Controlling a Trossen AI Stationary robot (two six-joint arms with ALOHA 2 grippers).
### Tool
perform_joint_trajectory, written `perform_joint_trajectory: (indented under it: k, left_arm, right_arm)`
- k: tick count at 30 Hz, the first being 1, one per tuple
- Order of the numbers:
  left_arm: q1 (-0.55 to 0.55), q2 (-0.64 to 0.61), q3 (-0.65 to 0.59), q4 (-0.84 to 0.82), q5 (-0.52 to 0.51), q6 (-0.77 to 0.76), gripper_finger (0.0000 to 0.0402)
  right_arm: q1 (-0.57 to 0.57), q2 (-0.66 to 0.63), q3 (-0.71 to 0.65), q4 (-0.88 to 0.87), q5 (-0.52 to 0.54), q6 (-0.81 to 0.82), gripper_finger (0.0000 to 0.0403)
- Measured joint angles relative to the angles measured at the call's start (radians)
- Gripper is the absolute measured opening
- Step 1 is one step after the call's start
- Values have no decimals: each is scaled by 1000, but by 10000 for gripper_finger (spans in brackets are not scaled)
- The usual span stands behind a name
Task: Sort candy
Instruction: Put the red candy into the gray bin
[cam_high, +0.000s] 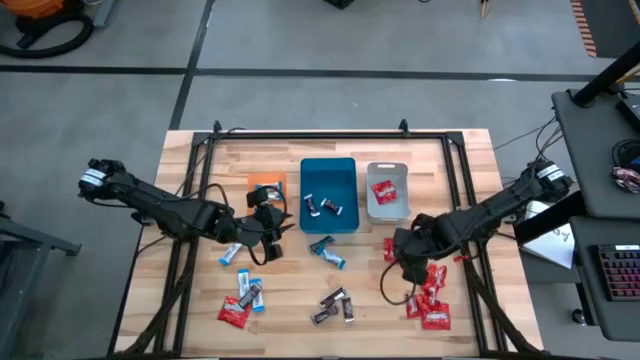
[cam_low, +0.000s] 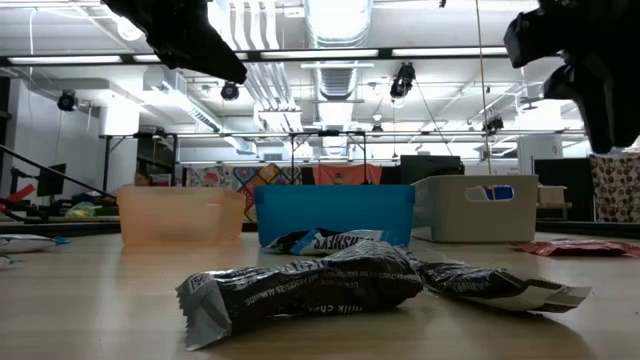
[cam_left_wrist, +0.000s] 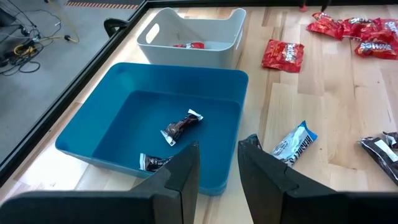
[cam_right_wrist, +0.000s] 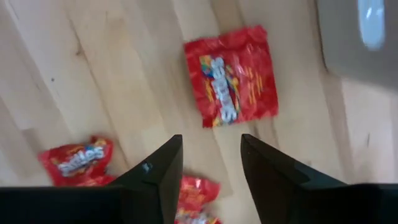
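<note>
Wrapped candy lies scattered on the wooden table: red pieces, blue-and-white ones and dark ones. Two dark candies lie in the teal tray, and a red one lies in the grey tray. My left gripper is open and empty, hovering by the teal tray's near left corner, in front of the orange tray. My right gripper is open and empty above the table, with a flat red candy just ahead of its fingers.
The three trays stand in a row at the table's middle far side. More red candy lies near the right gripper, and a blue-and-white piece sits just outside the teal tray. A black frame edges the tabletop.
</note>
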Motion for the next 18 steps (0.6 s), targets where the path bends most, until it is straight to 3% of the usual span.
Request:
perform_joint_trajectory:
  k: [7,18]
  left_arm:
    - [0,0,0,0,0,0,94]
    - [0,1,0,-1,0,0,94]
  right_arm:
    - [36,97,0,93,42,-130,187]
    - [41,201,-3,135,113,-214,189]
